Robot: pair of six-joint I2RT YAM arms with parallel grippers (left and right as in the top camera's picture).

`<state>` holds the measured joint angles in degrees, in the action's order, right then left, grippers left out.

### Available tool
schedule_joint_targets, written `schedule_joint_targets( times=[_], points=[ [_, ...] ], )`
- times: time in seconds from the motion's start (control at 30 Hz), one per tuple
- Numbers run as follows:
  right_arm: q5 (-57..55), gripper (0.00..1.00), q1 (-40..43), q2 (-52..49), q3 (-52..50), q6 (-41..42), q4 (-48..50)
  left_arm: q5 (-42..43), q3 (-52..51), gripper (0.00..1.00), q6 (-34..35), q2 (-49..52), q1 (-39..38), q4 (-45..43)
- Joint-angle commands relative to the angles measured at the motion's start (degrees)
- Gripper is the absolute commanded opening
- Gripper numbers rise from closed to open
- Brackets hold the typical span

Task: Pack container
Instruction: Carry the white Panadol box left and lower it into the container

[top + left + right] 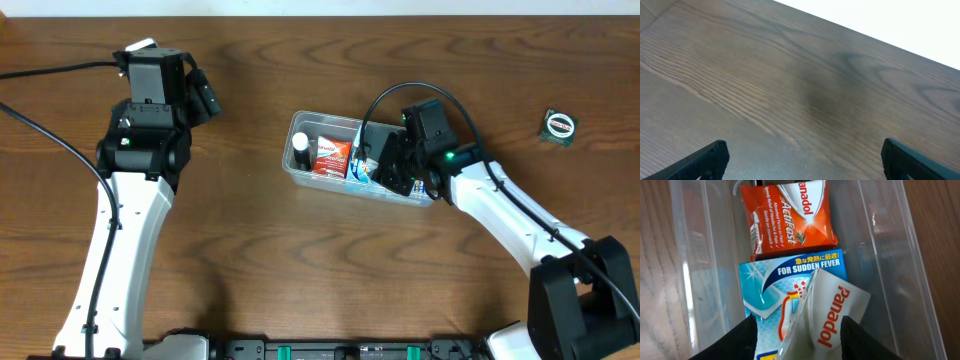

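White sachet (834,312), pinched tilted by right gripper (802,341) inside container (882,240), may wedge upright on blue box (767,287); left gripper (802,156) spread wide.

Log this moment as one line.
left gripper: open, over table; right gripper: in container, white Panadol sachet between fingers; packed: orange ActiFast packet

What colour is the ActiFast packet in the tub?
The ActiFast packet is orange-red with white lettering, clearest in the right wrist view.
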<state>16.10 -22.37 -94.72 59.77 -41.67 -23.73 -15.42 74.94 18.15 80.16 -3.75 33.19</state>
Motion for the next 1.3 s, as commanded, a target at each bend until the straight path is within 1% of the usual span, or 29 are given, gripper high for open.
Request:
schedule_joint_targets(
  times=[0.0, 0.03, 0.1, 0.13, 0.17, 0.2, 0.37, 0.4, 0.47, 0.63, 0.83, 1.03, 1.17, 1.27],
  points=[
    [0.9, 0.52, -0.63, -0.24, 0.17, -0.61, 0.79, -0.74, 1.05, 0.98, -0.48, 0.2, 0.24, 0.02],
    [0.87, 0.52, -0.63, 0.17, 0.44, 0.07, 0.81, -0.74, 1.05, 0.98, -0.48, 0.2, 0.24, 0.02],
    [0.5, 0.5, -0.61, 1.46, 1.4, 3.41, 0.81, -0.74, 1.05, 0.98, -0.48, 0.2, 0.24, 0.02],
    [-0.15, 0.48, -0.52, 2.05, 1.9, 5.64, 0.81, -0.72, 1.05, 0.98, -0.48, 0.2, 0.26, 0.02],
    [-1.81, 0.45, -0.42, 2.97, 2.67, 9.6, 0.76, -0.72, 1.05, 0.98, -0.48, 0.2, 0.26, 0.02],
    [-3.04, 0.4, -0.39, 3.48, 3.02, 11.98, 0.72, -0.74, 1.05, 0.98, -0.48, 0.2, 0.26, 0.02],
    [-13.62, 0.03, -0.22, 4.81, 3.34, 26.23, -0.39, -0.74, 1.05, 0.98, -0.48, 0.2, 0.26, 0.02],
    [-15.26, 0.01, -0.2, 4.7, 3.34, 28.68, -1.2, -0.74, 1.05, 0.98, -0.48, 0.2, 0.26, 0.02],
    [-17.27, 0.01, -0.2, 4.7, 3.34, 33.0, -2.86, -0.74, 1.05, 0.98, -0.48, 0.2, 0.26, 0.02],
    [-17.49, 0.01, -0.2, 4.7, 3.34, 40.48, -5.25, -0.74, 1.05, 0.98, -0.48, 0.2, 0.26, 0.02],
    [-22.97, 0.01, -0.2, 3.96, 3.32, 46.34, -5.62, -0.74, 1.05, 0.98, -0.48, 0.2, 0.26, 0.02],
    [-23.82, 0.01, -0.2, 0.17, 3.34, 54.12, -5.25, -0.74, 1.05, 0.98, -0.48, 0.2, 0.26, 0.02],
    [-23.8, 0.01, -0.2, -2.78, 3.34, 57.27, -4.55, -0.74, 1.05, 0.98, -0.48, 0.2, 0.24, 0.02],
    [-23.56, 0.01, -0.2, -4.55, 3.34, 57.35, -3.85, -0.74, 1.05, 0.98, -0.48, 0.2, 0.24, 0.02]
  ],
)
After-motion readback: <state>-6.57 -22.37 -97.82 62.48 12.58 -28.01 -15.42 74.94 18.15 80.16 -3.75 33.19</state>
